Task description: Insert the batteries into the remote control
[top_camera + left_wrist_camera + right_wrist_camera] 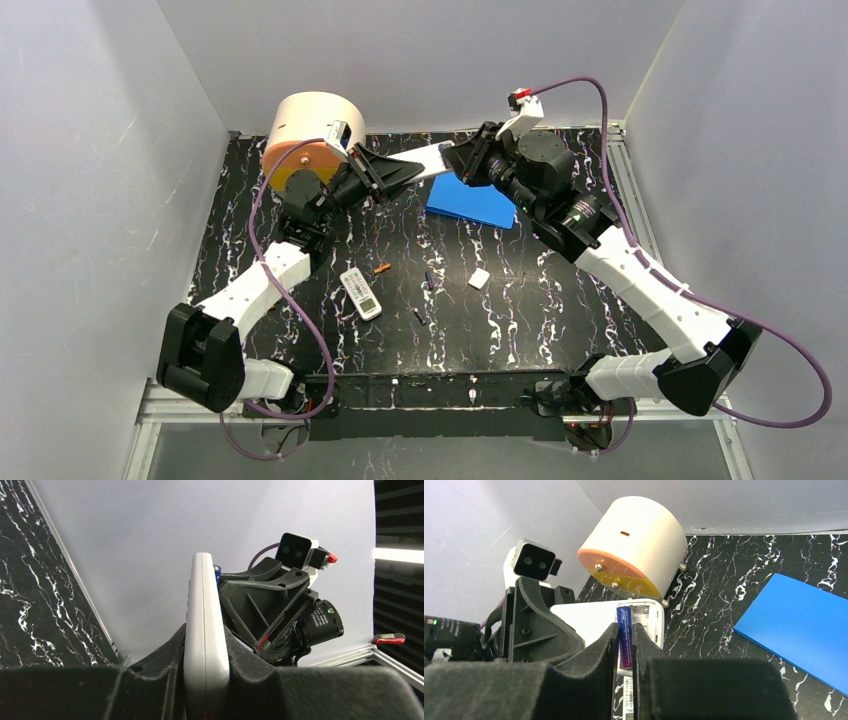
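Note:
My left gripper [206, 680] is shut on a white remote control [204, 630], held edge-on in the air near the back wall [428, 158]. Its battery bay [646, 614] stands open and faces my right gripper [625, 645]. A purple battery [624, 632] is pinched between the right gripper's fingers and lies in that bay; its tip shows past the remote's edge [218, 573]. On the table lie an orange battery [381, 269], a purple battery [430, 280] and a dark battery [419, 314]. A small white cover [479, 278] rests near them.
A second remote [361, 294] lies face up on the black marbled table [560, 300]. A cream and orange drum [312, 135] stands at the back left, close behind the left gripper. A blue pad [470, 203] lies under the right wrist. White walls enclose three sides.

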You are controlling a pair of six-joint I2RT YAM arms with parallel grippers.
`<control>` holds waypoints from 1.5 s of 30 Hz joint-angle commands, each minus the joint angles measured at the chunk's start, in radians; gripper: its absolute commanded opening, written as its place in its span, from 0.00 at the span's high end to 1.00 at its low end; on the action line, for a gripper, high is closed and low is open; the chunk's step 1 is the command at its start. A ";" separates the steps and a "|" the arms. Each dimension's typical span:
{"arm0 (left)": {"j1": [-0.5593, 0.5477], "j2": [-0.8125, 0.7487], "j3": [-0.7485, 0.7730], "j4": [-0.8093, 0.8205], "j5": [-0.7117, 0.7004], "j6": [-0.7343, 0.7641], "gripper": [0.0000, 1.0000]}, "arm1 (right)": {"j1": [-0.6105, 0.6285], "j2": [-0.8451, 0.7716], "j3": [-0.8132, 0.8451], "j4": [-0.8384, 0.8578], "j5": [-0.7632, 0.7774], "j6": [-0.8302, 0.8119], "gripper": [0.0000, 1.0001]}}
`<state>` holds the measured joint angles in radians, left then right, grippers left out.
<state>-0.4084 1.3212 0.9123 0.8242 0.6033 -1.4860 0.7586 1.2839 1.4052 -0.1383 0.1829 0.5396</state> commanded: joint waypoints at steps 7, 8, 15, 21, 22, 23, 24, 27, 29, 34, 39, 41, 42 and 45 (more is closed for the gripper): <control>-0.035 -0.002 -0.005 0.219 -0.083 -0.055 1.00 | 0.007 0.035 0.042 -0.027 0.130 0.031 0.77; -0.035 -0.001 -0.008 0.224 -0.083 -0.062 1.00 | 0.009 0.033 0.038 -0.021 0.134 0.021 0.77; -0.037 0.001 -0.023 0.250 -0.106 -0.137 1.00 | 0.019 0.001 -0.031 0.076 0.132 -0.058 0.72; -0.036 0.017 -0.002 0.272 -0.111 -0.176 1.00 | 0.028 -0.012 -0.075 0.153 0.129 -0.063 0.72; -0.036 0.016 -0.001 0.272 -0.112 -0.175 1.00 | 0.028 -0.013 -0.079 0.165 0.135 -0.065 0.72; -0.036 0.018 -0.003 0.272 -0.113 -0.177 1.00 | 0.031 -0.012 -0.080 0.168 0.141 -0.069 0.71; -0.036 0.018 -0.005 0.272 -0.114 -0.180 1.00 | 0.032 -0.012 -0.079 0.170 0.145 -0.076 0.71; -0.036 0.015 -0.014 0.272 -0.118 -0.185 1.00 | 0.032 -0.011 -0.070 0.171 0.152 -0.084 0.65; -0.037 0.013 -0.018 0.271 -0.118 -0.180 1.00 | 0.032 -0.007 -0.052 0.155 0.147 -0.081 0.62; -0.037 0.011 -0.028 0.273 -0.119 -0.169 1.00 | 0.032 -0.005 -0.007 0.110 0.145 -0.049 0.54; -0.036 0.007 -0.036 0.274 -0.119 -0.153 1.00 | 0.032 -0.013 0.046 0.089 0.120 -0.013 0.51; -0.036 0.007 -0.039 0.288 -0.119 -0.146 1.00 | 0.030 -0.020 0.059 0.088 0.106 0.007 0.48; -0.037 0.006 -0.041 0.293 -0.118 -0.142 1.00 | 0.030 -0.028 0.062 0.088 0.101 0.019 0.47; -0.037 -0.001 -0.040 0.307 -0.102 -0.095 1.00 | 0.030 -0.054 0.057 0.081 0.103 0.040 0.44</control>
<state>-0.4408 1.3678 0.8719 1.0264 0.4965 -1.6344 0.7921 1.2800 1.4254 -0.0319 0.2852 0.5430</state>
